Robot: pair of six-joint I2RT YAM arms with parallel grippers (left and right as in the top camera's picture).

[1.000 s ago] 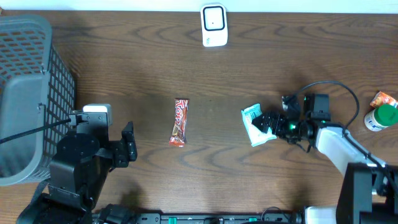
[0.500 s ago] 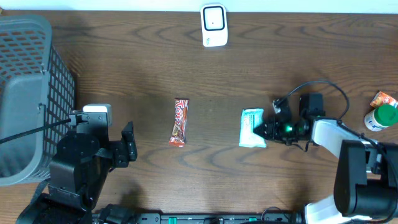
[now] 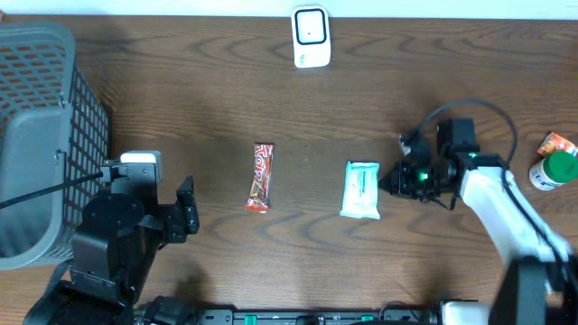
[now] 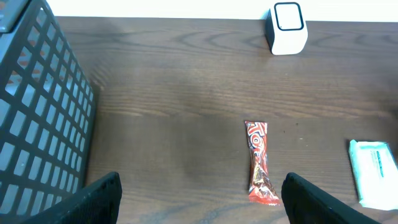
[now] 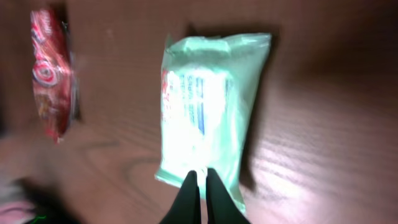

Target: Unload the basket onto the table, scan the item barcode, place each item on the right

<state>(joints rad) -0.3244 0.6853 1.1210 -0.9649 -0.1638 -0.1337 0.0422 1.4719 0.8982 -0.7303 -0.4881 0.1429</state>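
Note:
A pale green wipes packet lies flat on the wooden table, right of centre; it also shows at the right edge of the left wrist view. My right gripper sits just off the packet's right end with its fingers pressed together and nothing between them. In the right wrist view the packet fills the middle, and the shut gripper points at its near edge. The white scanner stands at the table's far edge. My left gripper stands open over bare table at the lower left.
A red candy bar lies at the table's centre, left of the packet. A grey mesh basket fills the left side. A green-capped bottle and an orange packet sit at the right edge.
The packet, crumpled and tilted in the open right jaws a second ago, now lies flat on the table. The right gripper has let go, shut and drawn back to the right.

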